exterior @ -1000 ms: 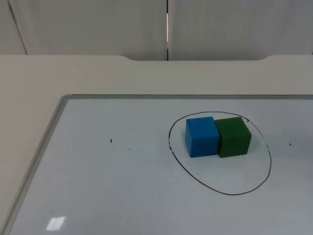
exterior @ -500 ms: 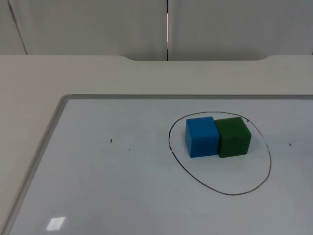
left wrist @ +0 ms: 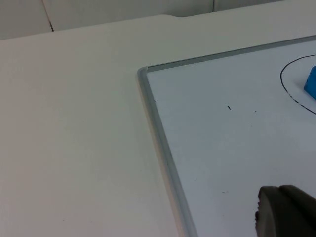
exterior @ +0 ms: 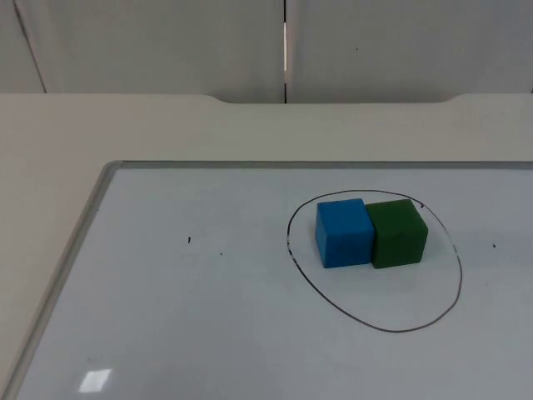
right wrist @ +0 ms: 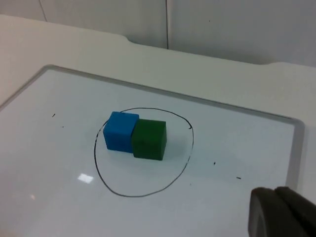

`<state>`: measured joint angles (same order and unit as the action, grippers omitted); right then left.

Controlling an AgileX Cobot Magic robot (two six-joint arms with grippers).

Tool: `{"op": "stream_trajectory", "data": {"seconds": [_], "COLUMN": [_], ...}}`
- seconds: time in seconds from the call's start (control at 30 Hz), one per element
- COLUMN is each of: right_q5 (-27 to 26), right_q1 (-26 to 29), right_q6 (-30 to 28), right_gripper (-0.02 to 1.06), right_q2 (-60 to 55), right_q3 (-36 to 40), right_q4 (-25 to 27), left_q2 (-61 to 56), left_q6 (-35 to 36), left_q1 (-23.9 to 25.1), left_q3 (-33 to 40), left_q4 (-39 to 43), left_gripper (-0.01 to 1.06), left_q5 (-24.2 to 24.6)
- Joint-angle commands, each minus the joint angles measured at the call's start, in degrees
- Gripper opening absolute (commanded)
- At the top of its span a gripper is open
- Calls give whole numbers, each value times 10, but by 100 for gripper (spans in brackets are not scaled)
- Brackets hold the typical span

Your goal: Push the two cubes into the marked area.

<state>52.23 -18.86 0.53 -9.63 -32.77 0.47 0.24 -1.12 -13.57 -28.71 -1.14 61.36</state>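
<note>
**Sitting inside the ring: both cubes side by side**

Blue cube [exterior: 343, 232] and green cube [exterior: 398, 232] rest on the whiteboard [exterior: 208, 317], touching along one side, blue toward the left arm's side, green toward the right arm's. Both lie within the hand-drawn black oval [exterior: 376, 325], in its far half, the blue one close to the line.

A few small ink specks [exterior: 189, 241] mark the board well away from the cubes. The board has a grey metal frame [exterior: 71, 250] and lies on the white table [exterior: 166, 125], which ends at the grey wall [exterior: 400, 42].

Left gripper [left wrist: 284, 212] hangs over the board near its frame corner; right gripper [right wrist: 279, 210] hangs above the board's other end, well apart from the cubes. The dark fingertips of each are visible, and both grippers are shut. Neither touches a cube.
</note>
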Motion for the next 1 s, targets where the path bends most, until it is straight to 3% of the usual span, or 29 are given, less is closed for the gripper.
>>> {"op": "stream_trajectory", "data": {"seconds": [0.0, 0.47, 0.97], "right_q5": [20, 92, 96], "right_q1": [3, 3, 3], "right_q6": [0, -1, -2], "right_gripper": [0, 0, 0], "right_q2": [15, 96, 96], "right_q3": [3, 25, 33], "right_q4": [-1, -18, -20], "left_q2": [-2, -2, -2], "left_q6": [3, 3, 3], "left_q1": [3, 3, 3], "left_q3": [4, 4, 4], "left_q4": [1, 1, 1], "left_gripper": [0, 0, 0], "left_q5": [1, 1, 1]}}
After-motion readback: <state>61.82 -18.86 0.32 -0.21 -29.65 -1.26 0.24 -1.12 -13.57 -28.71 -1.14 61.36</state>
